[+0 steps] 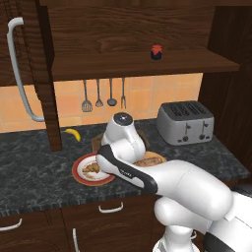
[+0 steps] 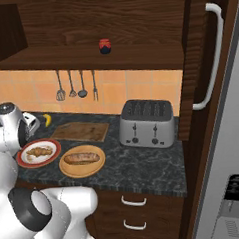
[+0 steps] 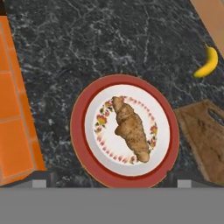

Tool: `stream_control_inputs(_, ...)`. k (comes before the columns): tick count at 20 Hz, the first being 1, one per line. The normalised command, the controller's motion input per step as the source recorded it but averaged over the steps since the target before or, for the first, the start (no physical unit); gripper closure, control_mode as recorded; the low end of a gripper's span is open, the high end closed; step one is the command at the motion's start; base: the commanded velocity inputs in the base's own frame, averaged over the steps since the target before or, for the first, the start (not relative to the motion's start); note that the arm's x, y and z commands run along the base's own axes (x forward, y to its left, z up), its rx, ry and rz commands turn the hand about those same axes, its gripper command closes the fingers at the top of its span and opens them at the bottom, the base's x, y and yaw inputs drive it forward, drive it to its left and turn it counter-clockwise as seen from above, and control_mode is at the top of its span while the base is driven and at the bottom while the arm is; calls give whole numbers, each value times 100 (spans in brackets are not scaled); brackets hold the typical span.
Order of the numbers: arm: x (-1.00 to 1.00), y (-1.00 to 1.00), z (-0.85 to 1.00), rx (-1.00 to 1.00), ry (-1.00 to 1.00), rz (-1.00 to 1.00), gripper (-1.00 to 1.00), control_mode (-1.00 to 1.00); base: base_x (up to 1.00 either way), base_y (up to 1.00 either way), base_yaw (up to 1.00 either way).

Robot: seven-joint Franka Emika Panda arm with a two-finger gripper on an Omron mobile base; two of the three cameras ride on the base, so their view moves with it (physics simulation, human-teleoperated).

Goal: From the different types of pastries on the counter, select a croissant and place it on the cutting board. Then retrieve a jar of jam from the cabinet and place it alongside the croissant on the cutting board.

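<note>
Directly under the hand camera: the croissant (image 3: 130,129) lies on a red-rimmed plate (image 3: 83,144) with a white flowered centre. The plate sits on the counter (image 3: 109,39), near its front edge in both base views. Croissant also seen in the left base view (image 1: 90,170) and right base view (image 2: 39,152).

Gripper (image 3: 113,181) hangs above the plate. 2 grey finger tips (image 3: 40,180) show at the lower edge of the hand view, one each side of the plate, set wide apart, nothing between them and no contact with the croissant.

Cutting board (image 2: 81,131) lies flat just behind the plates, toward the tiled wall, bare. In the hand view its corner (image 3: 205,135) sits just beside the red plate.

Loaf (image 2: 82,157) rests on a round wooden plate (image 2: 69,170), touching or nearly touching the red plate on the toaster side.

Banana (image 3: 208,63) lies at the back of the counter near the wall.

Toaster (image 2: 146,123) stands beside the board.

Jam jar (image 1: 156,51), red lid, upright on the open cabinet shelf (image 1: 123,66), above the toaster end of the counter.
</note>
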Motion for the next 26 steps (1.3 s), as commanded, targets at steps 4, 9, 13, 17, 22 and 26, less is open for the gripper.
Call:
stream_control_inputs(4, 4, 0, -4, 0, -1, 0, -100, -100, 0, 0, 0)
stream_control_inputs(9, 1, 2, -12, 0, -1, 0, -100, -100, 0, 0, 0)
stream_control_inputs(13, 0, 0, -17, 0, 0, 0, -100, -100, 0, 0, 0)
stream_control_inputs(17, 22, 6, -23, 0, 0, 0, -100, -100, 0, 0, 0)
stream_control_inputs(22, 26, 6, -12, 0, 0, 0, -100, -100, 0, 0, 0)
stream_control_inputs(26, 16, 16, -28, 0, 0, 0, -100, -100, 0, 0, 0)
